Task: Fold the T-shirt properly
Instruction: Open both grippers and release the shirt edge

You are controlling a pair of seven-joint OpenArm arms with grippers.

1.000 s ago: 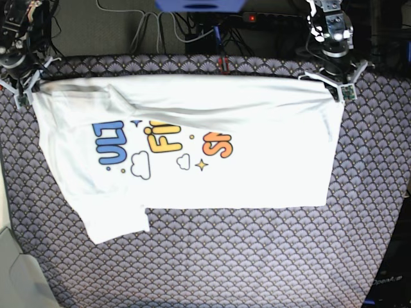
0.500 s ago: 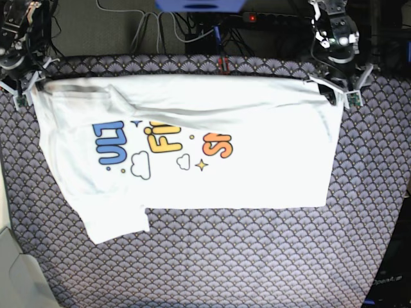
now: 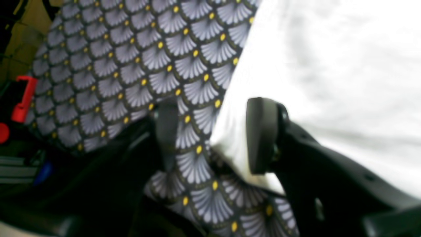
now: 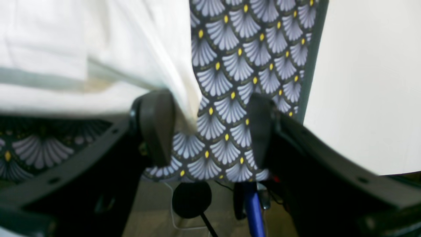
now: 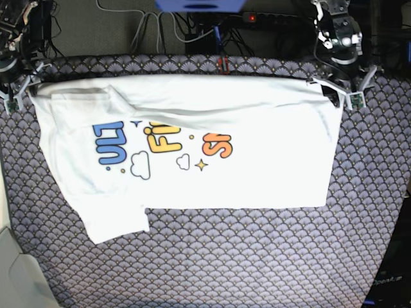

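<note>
- your left gripper [image 5: 343, 101] sits at the shirt's [image 5: 192, 160] upper right corner in base view, jaws apart.
- your right gripper [image 5: 24, 96] is at the upper left corner, jaws apart too.
- shirt lies on the patterned cloth [image 5: 257, 263], top edge folded over.
- vs a second ago: both jaws opened, shirt's barely changed.

left gripper [image 3: 213, 135]: both fingers out of focus in its wrist view, their bases cut off by the bottom edge
right gripper [image 4: 210, 131]: fingers blurred as well, bases lost past the bottom edge
T-shirt [image 5: 212, 183]: runs out of both wrist views, beyond the inner finger of each gripper; in the base view, tops of the printed letters hidden under the folded band between the two grippers
cloth under the fingers: covered by each gripper's inner finger; contact there hard to tell
arms: cut off by the base view's top edge, above the grippers
</note>
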